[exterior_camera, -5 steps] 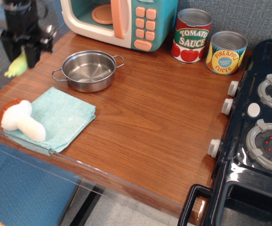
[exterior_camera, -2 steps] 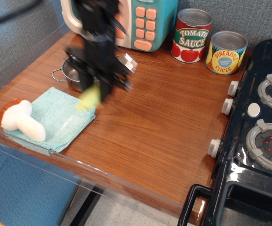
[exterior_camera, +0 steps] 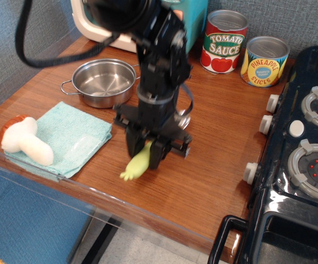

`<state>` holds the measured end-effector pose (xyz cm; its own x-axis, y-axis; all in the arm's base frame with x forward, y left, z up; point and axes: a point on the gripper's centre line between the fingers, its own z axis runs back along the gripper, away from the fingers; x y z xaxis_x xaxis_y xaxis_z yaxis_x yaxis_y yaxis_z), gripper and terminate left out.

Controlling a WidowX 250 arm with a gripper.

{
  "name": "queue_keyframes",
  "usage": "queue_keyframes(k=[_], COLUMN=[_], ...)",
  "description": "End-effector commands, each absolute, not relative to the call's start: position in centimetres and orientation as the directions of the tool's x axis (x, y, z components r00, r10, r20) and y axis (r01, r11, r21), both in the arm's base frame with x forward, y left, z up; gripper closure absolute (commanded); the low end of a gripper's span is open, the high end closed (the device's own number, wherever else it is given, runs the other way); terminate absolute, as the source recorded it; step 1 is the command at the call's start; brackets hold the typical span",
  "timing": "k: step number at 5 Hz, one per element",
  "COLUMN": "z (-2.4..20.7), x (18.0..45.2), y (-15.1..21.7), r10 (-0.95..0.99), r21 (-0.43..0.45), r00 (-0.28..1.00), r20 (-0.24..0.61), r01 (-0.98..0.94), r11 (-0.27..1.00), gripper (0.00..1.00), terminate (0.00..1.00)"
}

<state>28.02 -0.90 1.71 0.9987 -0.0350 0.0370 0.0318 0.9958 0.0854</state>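
Observation.image: gripper (exterior_camera: 148,153) is pinching a yellow-green toy (exterior_camera: 136,163), jaws closed on its top, hanging it over the wooden tabletop (exterior_camera: 203,137).

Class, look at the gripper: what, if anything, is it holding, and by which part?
The gripper holds a yellow-green toy by its upper end; the lower end hangs free below the fingers, above the table.

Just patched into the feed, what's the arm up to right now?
The arm's end effector is shut on a small yellow-green toy, holding it low over the front of the wooden table. To its left, a plush mushroom lies on a teal cloth, with an empty steel pot behind. Two cans, tomato sauce and pineapple slices, stand at the back beside the toy microwave.
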Motion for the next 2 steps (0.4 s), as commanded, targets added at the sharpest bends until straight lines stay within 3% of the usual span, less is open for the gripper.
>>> queue_keyframes(k=[1, 2], z=[2.0, 3.4], x=[25.9, 26.1], y=[-0.6, -0.9], r10=[-0.019, -0.057], r21=[0.110, 0.115], r00=[0.998, 0.994], r20=[0.054, 0.092], r01=[0.013, 0.047], r11=[0.994, 0.992], gripper=[1.00, 0.00], terminate=[0.00, 0.00])
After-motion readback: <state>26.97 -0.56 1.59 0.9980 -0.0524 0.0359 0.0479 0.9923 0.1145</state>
